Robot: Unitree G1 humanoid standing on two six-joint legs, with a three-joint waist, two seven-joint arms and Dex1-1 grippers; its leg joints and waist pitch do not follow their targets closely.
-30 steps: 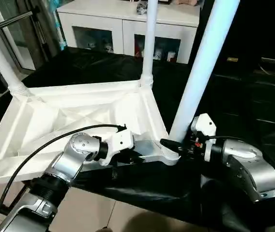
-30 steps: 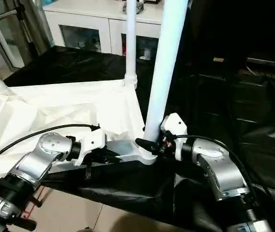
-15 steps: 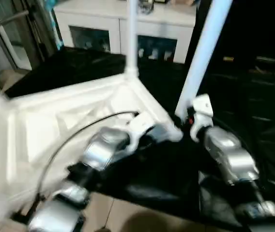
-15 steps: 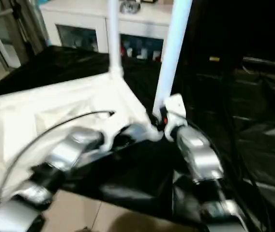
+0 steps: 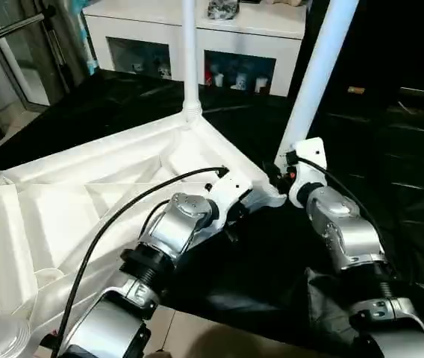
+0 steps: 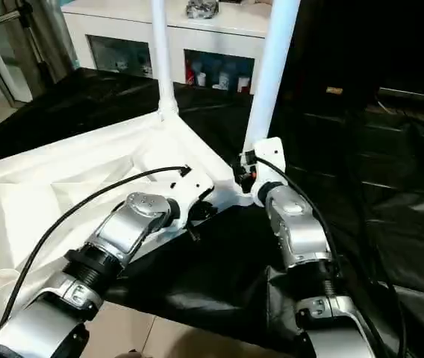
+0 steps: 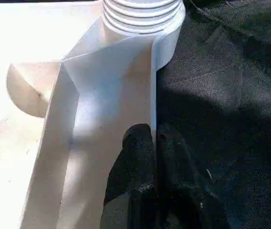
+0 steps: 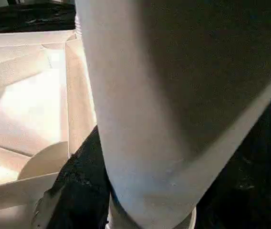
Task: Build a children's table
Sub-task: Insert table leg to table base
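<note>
White tabletop (image 5: pixel 85 194) lies upside down on black sheet (image 5: pixel 272 261), its near corner at the sheet's edge. Left gripper (image 7: pixel 153 138) pinches the rim beside the socket. Right gripper (image 5: pixel 281 173) at leg (image 5: pixel 313 74) base; can't tell its grip.

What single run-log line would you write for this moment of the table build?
stage: seating near leg in corner socket | left end effector: shut on tabletop rim | right end effector: at leg base, grip unclear | far leg: upright

White glass-door cabinet (image 5: pixel 197 45) along upper edge, small items behind its panes, black sheeting (image 5: pixel 391 171) across right and centre, pale tiled floor (image 5: pixel 197 335) at bottom edge.
</note>
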